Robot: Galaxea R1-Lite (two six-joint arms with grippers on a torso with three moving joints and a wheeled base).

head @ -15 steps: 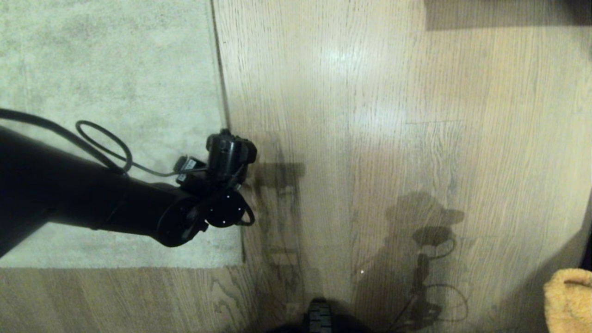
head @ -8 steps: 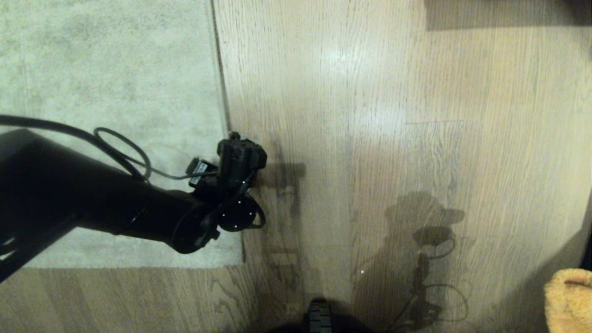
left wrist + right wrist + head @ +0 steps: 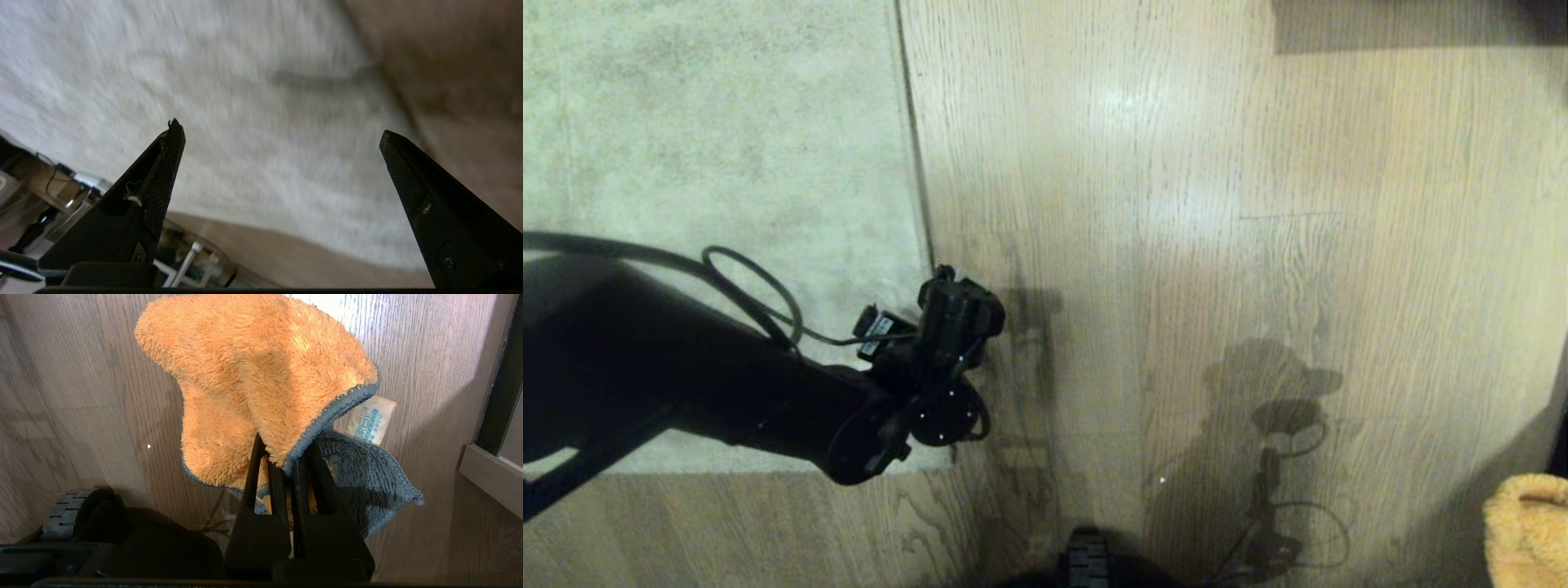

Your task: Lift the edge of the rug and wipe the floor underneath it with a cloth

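One fluffy orange cloth, grey-edged

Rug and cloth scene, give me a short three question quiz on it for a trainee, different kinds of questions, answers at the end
1. True or false: the rug edge is already lifted off the floor.
2. Which gripper holds the cloth? A) left gripper B) right gripper C) neither
3. Fill in: the left gripper hangs over the rug's near ____ with its fingers wide apart.

Key
1. False. The rug lies flat, and the left gripper's open fingers hold nothing.
2. B. The right gripper is shut on the orange cloth, raised on the robot's right.
3. Corner.
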